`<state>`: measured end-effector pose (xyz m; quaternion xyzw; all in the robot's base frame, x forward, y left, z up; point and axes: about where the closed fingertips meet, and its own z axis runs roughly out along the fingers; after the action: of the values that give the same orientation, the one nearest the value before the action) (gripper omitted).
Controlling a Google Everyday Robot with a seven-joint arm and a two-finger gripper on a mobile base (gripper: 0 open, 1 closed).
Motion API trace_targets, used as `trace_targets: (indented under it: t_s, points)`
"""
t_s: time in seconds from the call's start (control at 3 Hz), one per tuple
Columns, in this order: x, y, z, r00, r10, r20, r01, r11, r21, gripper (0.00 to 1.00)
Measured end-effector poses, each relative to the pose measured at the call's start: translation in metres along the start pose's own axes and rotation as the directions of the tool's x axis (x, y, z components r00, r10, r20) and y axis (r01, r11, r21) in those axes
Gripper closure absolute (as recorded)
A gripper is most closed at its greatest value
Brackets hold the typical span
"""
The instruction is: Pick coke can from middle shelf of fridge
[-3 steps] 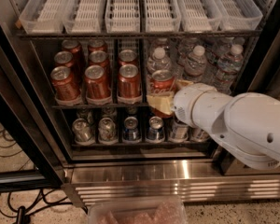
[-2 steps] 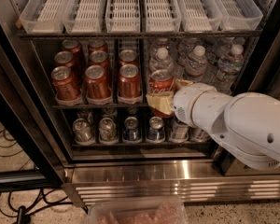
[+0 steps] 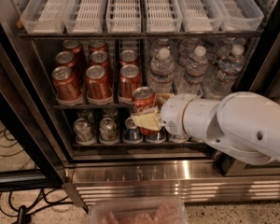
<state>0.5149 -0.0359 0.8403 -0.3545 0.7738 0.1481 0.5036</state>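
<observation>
The fridge [image 3: 177, 176] stands open in front of me. My gripper [image 3: 151, 111], at the end of the white arm [image 3: 233, 125], is shut on the coke can [image 3: 143, 98]. The can is red with a silver top and sits upright between the yellowish fingers [image 3: 147, 121]. It hangs just in front of the middle shelf [image 3: 84, 106], level with that shelf's dark front ledge and right of the rows of red cans [image 3: 98, 80]. The can's lower half is hidden by the fingers.
Water bottles [image 3: 191, 71] fill the right half of the middle shelf. White slotted trays [image 3: 126, 8] sit on the shelf above. Small silver and blue cans [image 3: 105, 129] stand on the shelf below. A clear plastic bin [image 3: 135, 211] lies at the bottom edge. Cables [image 3: 9, 143] lie on the floor at left.
The gripper has drawn the coke can out of its lane, moving it left and down to the front of the shelf ledge. The arm has followed.
</observation>
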Motion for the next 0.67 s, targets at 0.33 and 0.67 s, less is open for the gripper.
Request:
trace_targets:
  t_s: [0.33,0.67]
  points:
    - [0.007,0.025,0.001,0.999,-0.042,-0.009,0.041,0.991,-0.128,1.0]
    - [0.006,0.044,-0.003,0.997,-0.073,0.036,0.08,0.9659,-0.246,1.0]
